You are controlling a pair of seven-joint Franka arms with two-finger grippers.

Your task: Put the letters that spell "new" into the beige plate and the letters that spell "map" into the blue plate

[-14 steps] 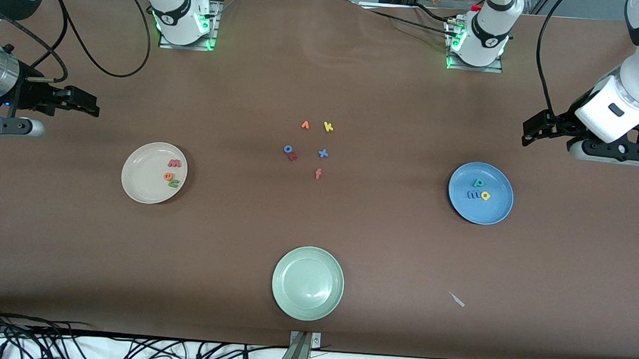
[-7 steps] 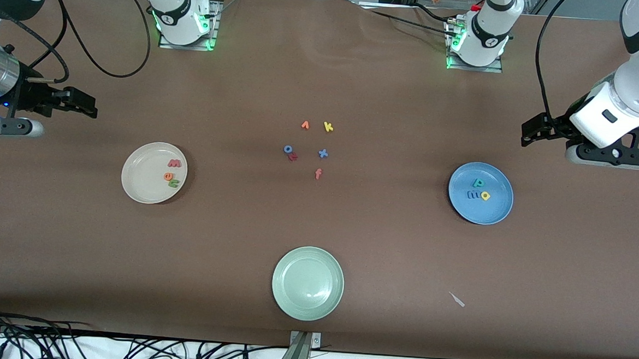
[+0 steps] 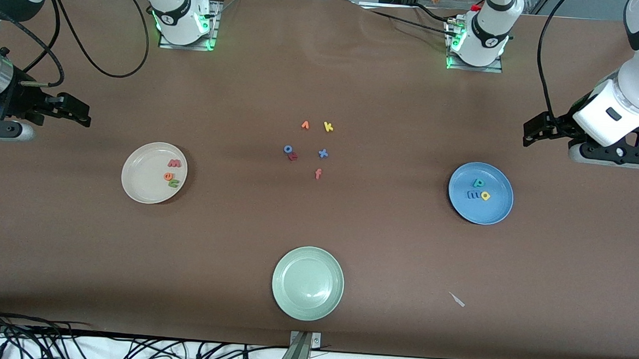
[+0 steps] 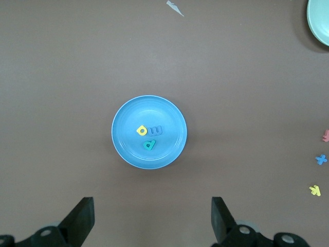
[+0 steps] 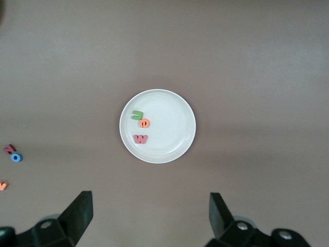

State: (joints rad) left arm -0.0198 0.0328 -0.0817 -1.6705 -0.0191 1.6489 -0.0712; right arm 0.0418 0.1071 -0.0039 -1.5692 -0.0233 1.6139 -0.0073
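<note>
Both grippers hang up in the air with jaws spread wide and nothing in them. My left gripper (image 3: 529, 134) is over bare desk (image 3: 381, 248) at the left arm's end, its forearm angled down from that edge, fingers (image 4: 79, 218) framing the blue plate (image 4: 123, 149) in the wrist view. My right gripper (image 3: 82, 113) mirrors it at the right arm's end, with the beige plate (image 5: 175, 103) centred between its fingers (image 5: 77, 213).

Taking the green plate (image 3: 291, 298) as my mark: the blue plate lies farther from the front camera, toward the left arm's end, carrying the blue m (image 3: 472, 194), yellow a (image 3: 485, 196) and teal p (image 3: 478, 183). The beige plate lies likewise toward the right arm's end, holding the pink w (image 3: 174, 163), orange e (image 3: 167, 176) and green n (image 3: 174, 183). I read a yellow k (image 3: 328, 127) and a red f (image 3: 318, 173) among the loose letters.
</note>
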